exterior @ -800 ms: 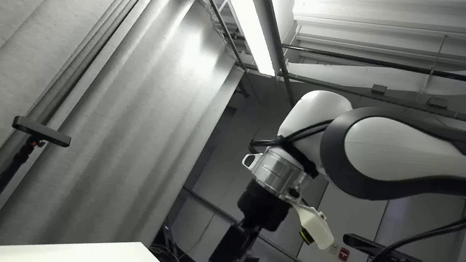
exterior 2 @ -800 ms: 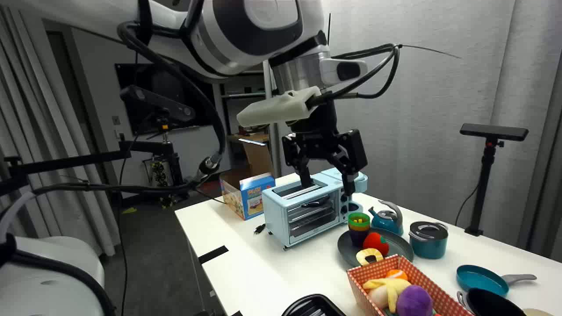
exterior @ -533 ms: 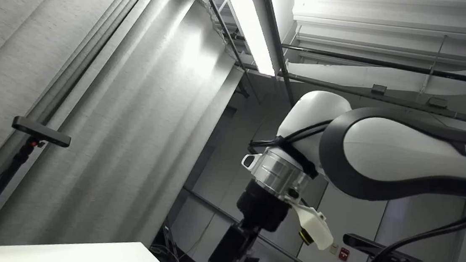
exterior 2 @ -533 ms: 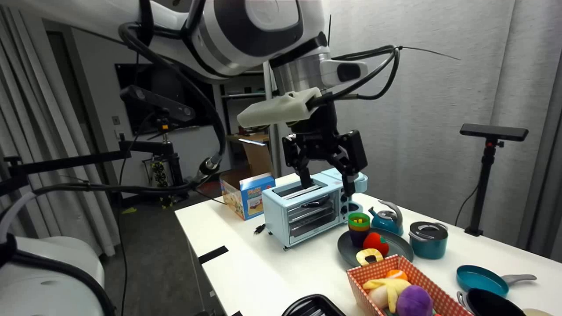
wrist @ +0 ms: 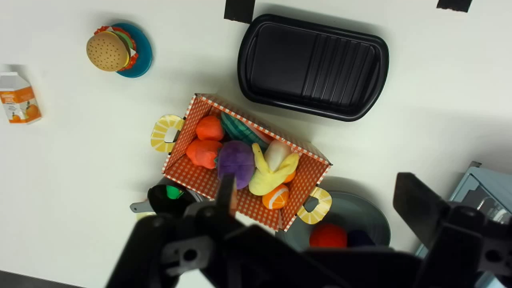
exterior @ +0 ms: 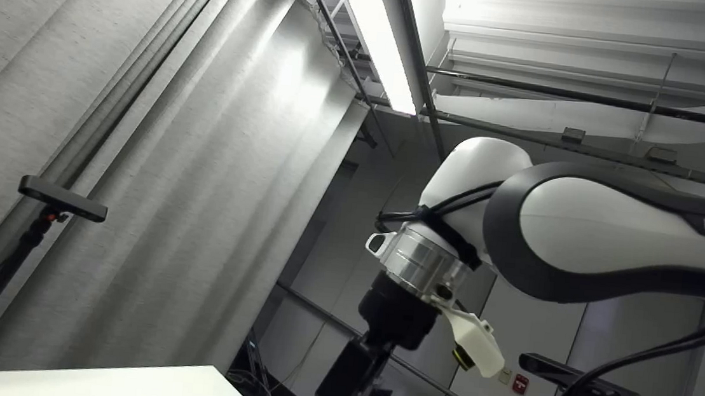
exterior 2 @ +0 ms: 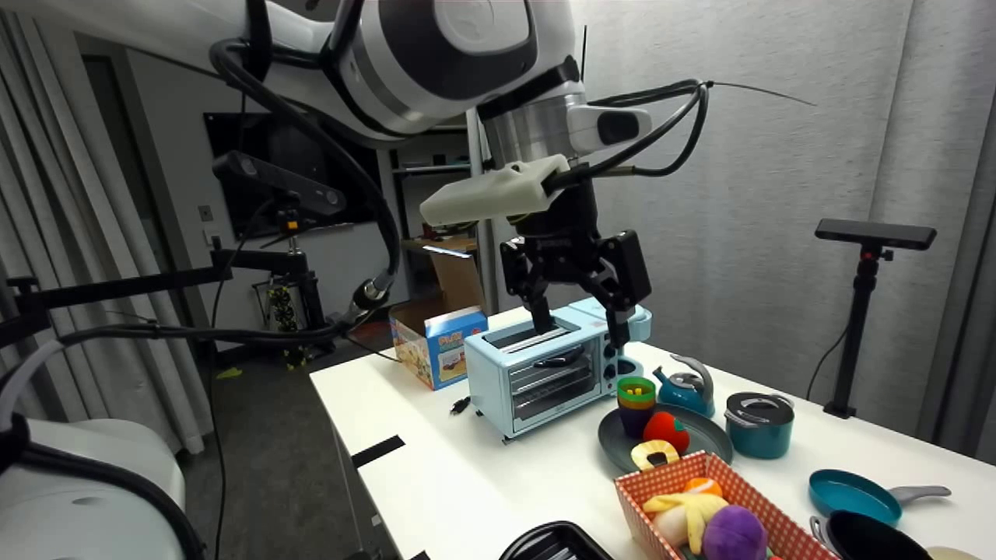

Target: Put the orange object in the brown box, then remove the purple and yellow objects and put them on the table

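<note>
A red-checked basket [wrist: 308, 180], also in an exterior view [exterior 2: 766, 505], holds a purple plush eggplant [wrist: 237, 162], a yellow peeled banana [wrist: 266, 180] and an orange fruit [wrist: 276, 197] with a white stripe. The three also show in an exterior view: eggplant [exterior 2: 734, 533], banana [exterior 2: 692, 513], orange [exterior 2: 703, 487]. An orange-and-white carton [wrist: 22, 102] lies on the table. A cardboard box [exterior 2: 457, 281] with brown flaps and a blue printed side stands beside the toaster. My gripper [wrist: 318, 180] is open and empty, high above the table, its fingers in front of the toaster in an exterior view [exterior 2: 582, 334].
A black tray [wrist: 316, 68] lies beside the basket. A grey plate [wrist: 360, 210] with a red fruit and stacked cups is under the basket's handle. A toy burger [wrist: 110, 50], a blue toaster oven [exterior 2: 545, 373], a kettle [exterior 2: 686, 389], a pot [exterior 2: 759, 428] and pans stand around.
</note>
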Robot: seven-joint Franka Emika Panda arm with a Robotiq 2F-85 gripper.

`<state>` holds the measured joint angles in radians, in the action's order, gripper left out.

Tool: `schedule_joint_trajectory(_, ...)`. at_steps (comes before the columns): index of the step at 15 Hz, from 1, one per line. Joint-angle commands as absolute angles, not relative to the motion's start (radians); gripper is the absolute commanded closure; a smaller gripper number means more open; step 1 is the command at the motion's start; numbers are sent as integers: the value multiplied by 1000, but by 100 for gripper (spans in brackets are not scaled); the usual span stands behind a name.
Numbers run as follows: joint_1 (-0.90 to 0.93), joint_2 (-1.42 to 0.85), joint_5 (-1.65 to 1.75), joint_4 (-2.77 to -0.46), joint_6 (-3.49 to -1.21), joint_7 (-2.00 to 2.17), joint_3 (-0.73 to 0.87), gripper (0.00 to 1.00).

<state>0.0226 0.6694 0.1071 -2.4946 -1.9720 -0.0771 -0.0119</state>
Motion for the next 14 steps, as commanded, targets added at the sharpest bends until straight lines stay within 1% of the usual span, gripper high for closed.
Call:
schedule_joint_trajectory(1, 24, 669, 108, -2493, -1970, -76, -11, 0)
schedule_joint_trajectory(7, 24, 629, 119, -2501, -2015, -86, -7, 0)
schedule_joint_trajectory(11, 16, 544, 128, -2510, -2115, -70, -8, 0)
schedule_joint_trajectory(14, 10, 465, 127, -2519, -2240, -61, -5, 0)
